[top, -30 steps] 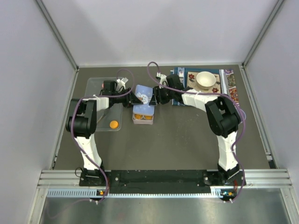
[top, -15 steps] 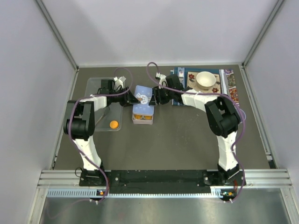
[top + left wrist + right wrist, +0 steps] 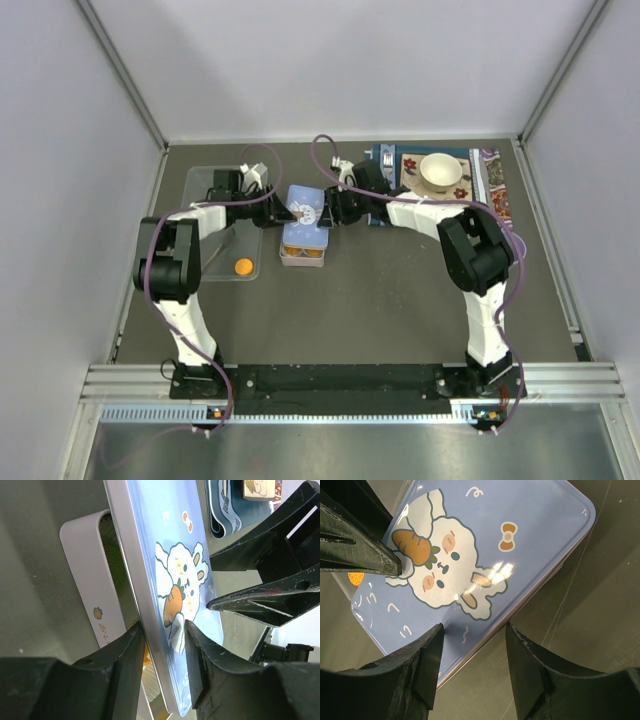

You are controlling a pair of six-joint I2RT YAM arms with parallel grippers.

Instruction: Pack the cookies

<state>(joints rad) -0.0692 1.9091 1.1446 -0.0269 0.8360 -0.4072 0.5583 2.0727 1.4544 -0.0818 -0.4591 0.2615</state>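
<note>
While the left claw [image 3: 161,628] pinches the lid [image 3: 165,530], cookies [image 3: 303,252] lie in the box [image 3: 85,570] just below.

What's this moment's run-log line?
left gripper: clamps bunny lid edge | right gripper: grips lid edge | lid: tilted over cookie tin | orange cookie: on clear tray

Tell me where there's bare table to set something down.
Roomiest: the table's near half, in front of the box. Crowded: mid-rear, where left claw and right claw meet at the blue lid, with the tray left and the mat right.
</note>
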